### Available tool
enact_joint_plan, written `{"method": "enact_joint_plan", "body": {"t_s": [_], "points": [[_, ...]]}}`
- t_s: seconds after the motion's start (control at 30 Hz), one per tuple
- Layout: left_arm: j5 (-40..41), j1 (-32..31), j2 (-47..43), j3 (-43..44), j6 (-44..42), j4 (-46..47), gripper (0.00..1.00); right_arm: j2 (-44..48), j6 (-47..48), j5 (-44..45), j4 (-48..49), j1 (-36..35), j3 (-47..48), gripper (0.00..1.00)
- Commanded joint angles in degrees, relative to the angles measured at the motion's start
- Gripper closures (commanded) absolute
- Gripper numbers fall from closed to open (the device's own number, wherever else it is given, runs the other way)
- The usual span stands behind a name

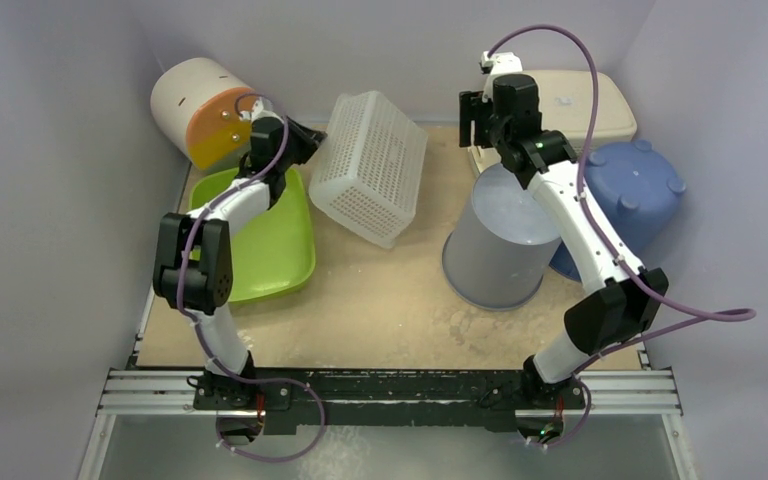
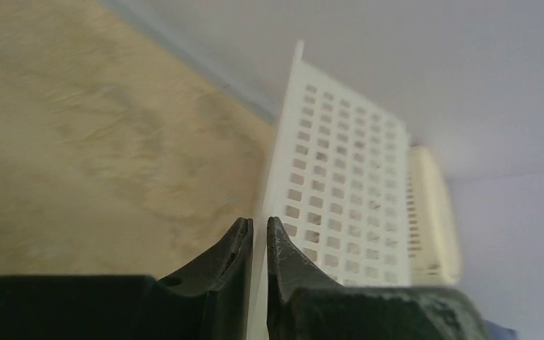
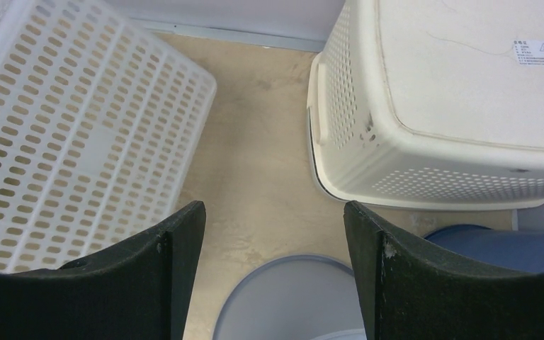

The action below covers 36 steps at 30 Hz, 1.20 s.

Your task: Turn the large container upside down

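The large container is a white lattice basket, tilted up on one edge at the back centre of the table. My left gripper is at its left rim. In the left wrist view the thin white rim runs between the fingers, and the gripper is shut on it, with the basket wall rising to the right. My right gripper hangs open above the table between the baskets. In the right wrist view nothing lies between its fingers, and the white basket is to its left.
A cream basket lies bottom up at the back right. A grey bin stands bottom up under my right arm, with a blue bucket beside it. A green tray and an orange-ended drum are on the left.
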<state>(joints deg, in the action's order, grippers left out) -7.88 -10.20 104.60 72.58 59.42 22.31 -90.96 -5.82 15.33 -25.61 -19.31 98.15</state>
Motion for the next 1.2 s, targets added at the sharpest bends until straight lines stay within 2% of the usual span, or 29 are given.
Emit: {"method": "enact_joint_plan", "body": {"t_s": [0.0, 0.1, 0.27, 0.7, 0.93, 1.07, 1.17], "points": [[5.16, -0.34, 2.8, 3.62, -13.22, -20.08, 1.0, -0.76, 0.25, -1.01, 2.95, 0.5, 0.47, 0.26], [6.88, -0.26, 3.94, 5.22, -16.83, -24.19, 1.0, -0.56, 0.17, -1.01, 3.27, 0.74, -0.55, 0.26], [5.09, -0.84, 6.29, 6.17, -16.33, -23.45, 1.0, -0.84, 0.02, -1.38, 3.45, 1.18, -1.04, 0.26], [2.93, -9.27, 15.87, 17.12, -16.2, -25.7, 1.0, -0.64, 0.14, -1.24, 3.21, 1.63, -0.8, 0.26], [-2.44, -12.76, 20.05, 22.99, -15.93, -23.74, 1.0, -0.65, 0.02, -1.69, 3.31, 1.91, -1.1, 0.26], [1.81, -12.53, 17.44, 23.64, -20.0, -28.05, 0.8, -0.14, 0.15, -1.75, 3.52, 2.0, -1.6, 0.26], [5.23, -11.4, 13.96, 23.83, -23.14, -31.35, 0.57, 0.48, 0.19, -1.99, 4.05, 2.02, -2.59, 0.25]]}}
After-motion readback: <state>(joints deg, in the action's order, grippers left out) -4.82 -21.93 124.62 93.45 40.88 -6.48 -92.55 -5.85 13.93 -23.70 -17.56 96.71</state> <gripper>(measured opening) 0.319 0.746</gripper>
